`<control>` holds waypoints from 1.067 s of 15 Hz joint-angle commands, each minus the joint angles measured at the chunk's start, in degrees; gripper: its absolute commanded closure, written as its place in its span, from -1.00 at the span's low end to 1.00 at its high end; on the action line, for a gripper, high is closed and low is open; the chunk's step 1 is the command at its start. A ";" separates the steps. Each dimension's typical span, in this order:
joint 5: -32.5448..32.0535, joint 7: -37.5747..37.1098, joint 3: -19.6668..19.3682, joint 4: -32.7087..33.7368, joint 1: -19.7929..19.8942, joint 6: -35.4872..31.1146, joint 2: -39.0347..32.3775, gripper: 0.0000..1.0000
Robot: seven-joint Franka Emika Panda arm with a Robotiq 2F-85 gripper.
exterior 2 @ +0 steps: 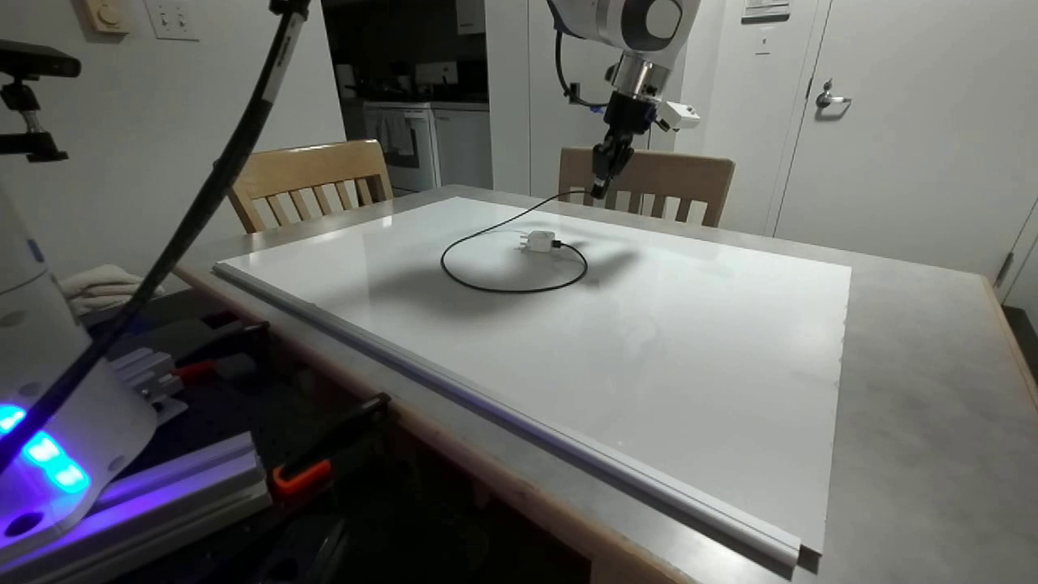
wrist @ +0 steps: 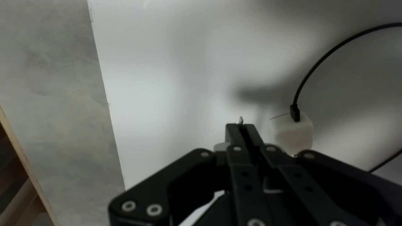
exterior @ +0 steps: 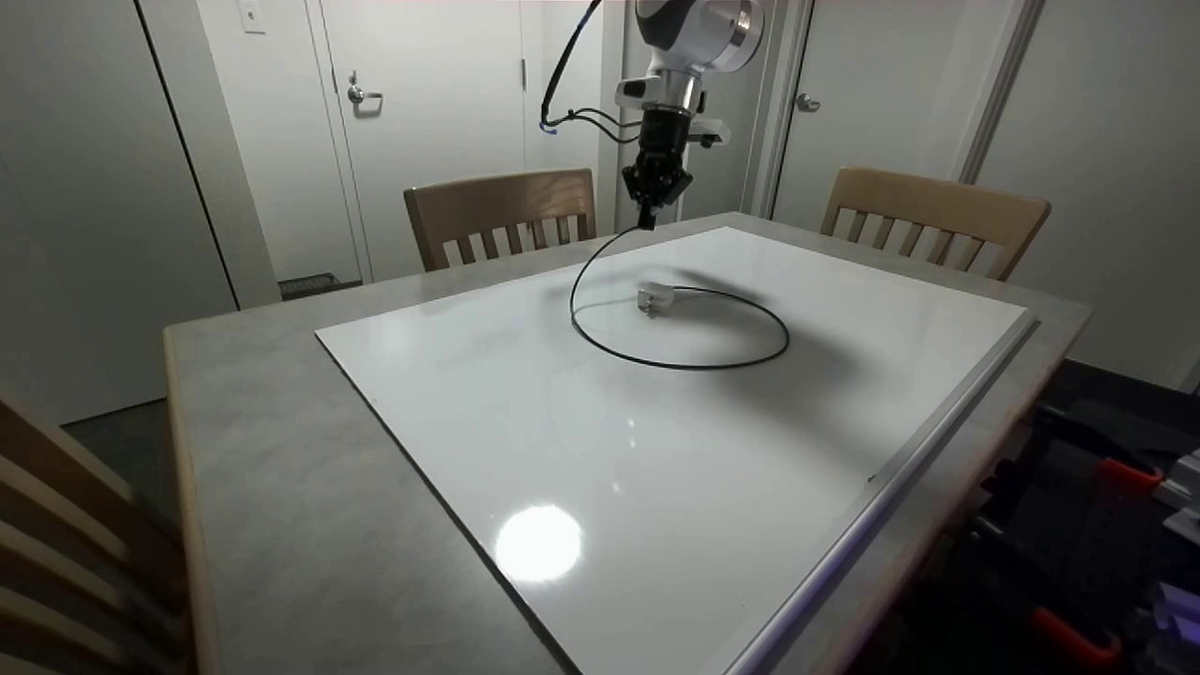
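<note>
Aloft, gripper point(wrist: 241, 126) with black cable point(exterior: 698, 367).

Through the wrist camera I see a white USB power adapter point(wrist: 292, 134) on a glossy white board point(wrist: 147, 94), with a black cable point(wrist: 327, 55) plugged in and arcing up and right from it. Just left of the adapter and covering some of its lower side, my gripper point(wrist: 241, 128) has its fingers point(wrist: 234, 138) pressed together, a small metallic tip point(wrist: 241, 120) poking out between them. Well left of the adapter, past the board's edge, gray tabletop point(wrist: 62, 94) ends in wooden edging point(wrist: 24, 163).
</note>
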State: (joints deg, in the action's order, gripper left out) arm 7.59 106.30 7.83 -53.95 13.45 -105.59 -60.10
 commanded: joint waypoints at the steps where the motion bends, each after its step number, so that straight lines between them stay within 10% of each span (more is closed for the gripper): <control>1: 0.00 0.00 0.00 0.00 0.00 0.00 0.00 0.88; 16: -0.75 4.43 0.97 16.50 -5.52 18.53 -8.27 0.97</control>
State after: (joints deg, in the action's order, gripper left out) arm 7.59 107.63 8.42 -44.31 8.87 -91.34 -64.42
